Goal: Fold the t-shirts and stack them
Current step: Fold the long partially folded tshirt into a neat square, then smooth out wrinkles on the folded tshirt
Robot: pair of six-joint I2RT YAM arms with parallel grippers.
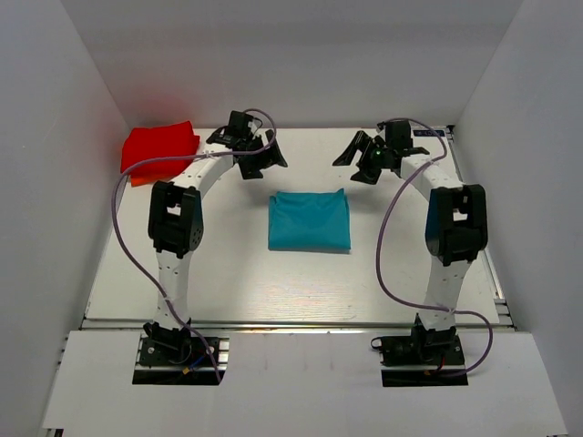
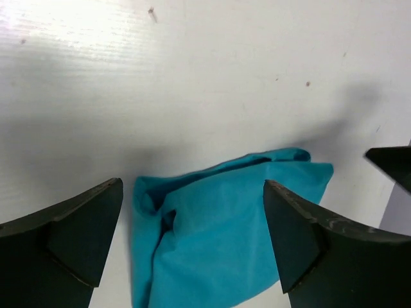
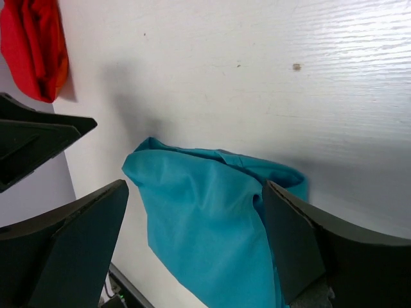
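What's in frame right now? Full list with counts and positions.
teal t-shirt: 1, teal, folded, centre of the table
red t-shirt: 1, red, folded, far left corner of the table, apart from the teal one
table: 1, white, under both shirts
walls: white, on the left, right and far sides
cables: 2, purple, one looping along each arm
arms: 2, black and white, bases at the near edge, reaching toward the far side
left tool: 1, black, open and empty, off the cloth beyond the teal t-shirt's far left
right tool: 1, black, open and empty, off the cloth beyond its far right
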